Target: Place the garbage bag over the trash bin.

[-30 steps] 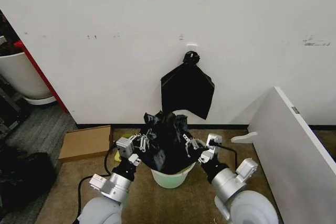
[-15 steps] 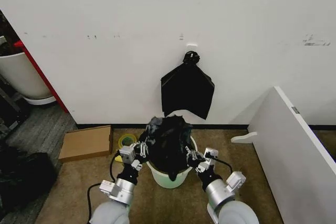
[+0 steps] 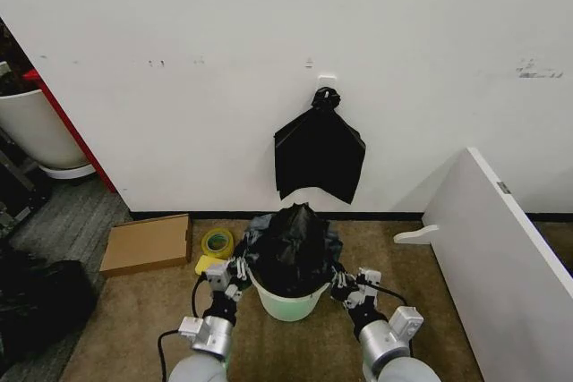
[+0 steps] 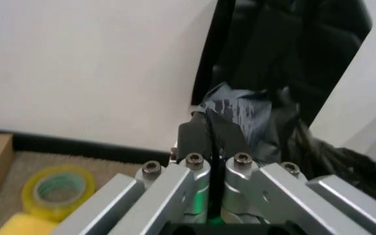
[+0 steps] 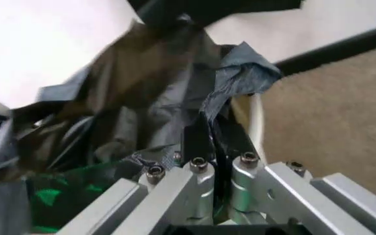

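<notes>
Silver metal links with bolt heads lead to the left pincer [image 4: 209, 139], whose dark fingers are clenched flat on a crinkled fold of the garbage bag [image 4: 240, 115]; the right pincer [image 5: 214, 142] is likewise clenched on a wrinkled grey-black flap of the same film. From the head view, the left pincer [image 3: 238, 270] sits at the left side of the trash bin [image 3: 288, 303] and the right pincer [image 3: 345, 282] at its right side, each touching the plastic at rim height. Thin, glossy and creased, the garbage bag [image 3: 293, 237] domes up over the bin's mouth, between the two pincers, leaving the front rim and the smooth, round, pale greenish body below it bare. The bin stands on brown carpet [image 3: 448, 310]. Just beside it to the left lie a yellow tape roll [image 3: 216, 241] and a flat cardboard box [image 3: 147, 243]. Beyond, against the white wall [image 3: 179, 42], hangs a flat black bundle of bags [image 3: 319, 154], knotted at its top.
</notes>
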Robot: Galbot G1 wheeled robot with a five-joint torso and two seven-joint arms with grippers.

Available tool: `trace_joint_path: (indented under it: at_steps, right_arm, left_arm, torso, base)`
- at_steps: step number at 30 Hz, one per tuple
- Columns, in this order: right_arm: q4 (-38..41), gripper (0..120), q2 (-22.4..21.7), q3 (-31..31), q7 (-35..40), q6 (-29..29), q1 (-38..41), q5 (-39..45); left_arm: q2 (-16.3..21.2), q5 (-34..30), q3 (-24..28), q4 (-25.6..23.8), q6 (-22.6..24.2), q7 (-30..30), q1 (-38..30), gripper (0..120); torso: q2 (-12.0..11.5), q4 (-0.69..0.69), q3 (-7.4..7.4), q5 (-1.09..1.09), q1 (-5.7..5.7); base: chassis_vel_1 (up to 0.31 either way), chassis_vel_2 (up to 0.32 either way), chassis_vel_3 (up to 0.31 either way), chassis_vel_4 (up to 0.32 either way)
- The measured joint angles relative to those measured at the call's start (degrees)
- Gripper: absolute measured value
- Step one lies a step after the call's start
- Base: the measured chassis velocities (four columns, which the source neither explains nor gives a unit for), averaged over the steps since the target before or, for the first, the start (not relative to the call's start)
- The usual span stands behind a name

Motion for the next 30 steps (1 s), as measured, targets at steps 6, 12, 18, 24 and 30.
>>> trace_joint_path:
  at_steps: [6,12,18,24,30]
  right_arm:
    - [-0.42,0,-0.59,-0.16,2.5,-0.81,-0.18,-3.45]
    - [-0.41,0,-1.26,-0.12,4.44,-3.85,-0.67,-6.59]
    - [0.01,0,-1.48,-0.08,6.32,-5.95,-2.51,-8.53]
    - [0.95,0,-1.66,-0.08,7.55,-9.48,-3.31,-8.68]
    - [1.8,0,-1.67,-0.08,8.11,-14.87,-3.64,-8.19]
  left_arm:
    - [0.42,0.0,-0.29,1.05,-0.19,-0.34,1.07,0]
    - [1.18,-1.07,-0.66,1.56,-0.13,-0.62,1.12,0]
    - [1.37,-1.5,-0.83,1.36,-0.05,-0.72,2.87,0]
    - [1.33,-1.31,-0.86,0.81,-0.06,-0.72,5.4,0]
    - [2.17,-0.77,-1.16,0.81,-0.1,-0.66,8.02,0]
  torso:
    - [0.0,-0.01,0.0,0.0,0.0]
    - [0.0,0.0,0.0,0.0,0.0]
    - [0.0,-0.01,0.0,0.0,0.0]
    - [0.0,-0.01,0.0,0.0,0.0]
    - [0.0,0.0,0.0,0.0,0.0]
  base:
    - [0.0,0.0,0.0,0.0]
    - [0.0,0.0,0.0,0.0]
    - [0.0,0.0,0.0,0.0]
    - [0.0,0.0,0.0,0.0]
    - [0.0,0.0,0.0,0.0]
